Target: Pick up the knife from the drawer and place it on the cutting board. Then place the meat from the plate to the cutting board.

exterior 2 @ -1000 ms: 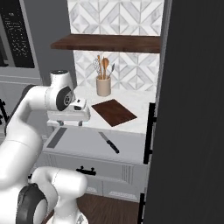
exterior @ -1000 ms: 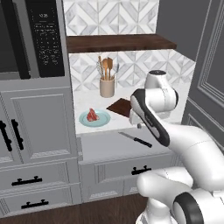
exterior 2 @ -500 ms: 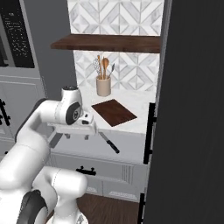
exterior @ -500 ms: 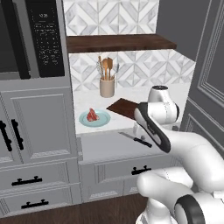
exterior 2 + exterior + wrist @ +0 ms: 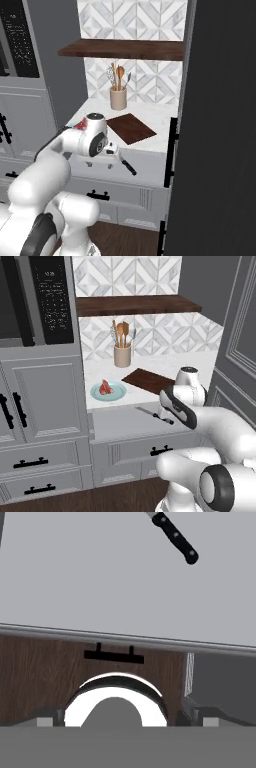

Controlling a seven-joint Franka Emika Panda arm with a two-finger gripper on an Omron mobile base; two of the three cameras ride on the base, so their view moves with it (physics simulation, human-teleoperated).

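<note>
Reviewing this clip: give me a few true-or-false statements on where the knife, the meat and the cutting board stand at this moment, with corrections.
1. The knife lies on the pale floor of the open drawer. True.
2. The meat sits on the cutting board. False: it is on the plate, to the left of the board in the left base view.
3. The cutting board carries nothing. True.
4. The utensil holder stands on the wall shelf. False: it stands on the counter below the shelf, behind the board.
5. The knife is gripped by the robot. False: it lies free in the drawer, nothing touching it in the hand view.
</note>
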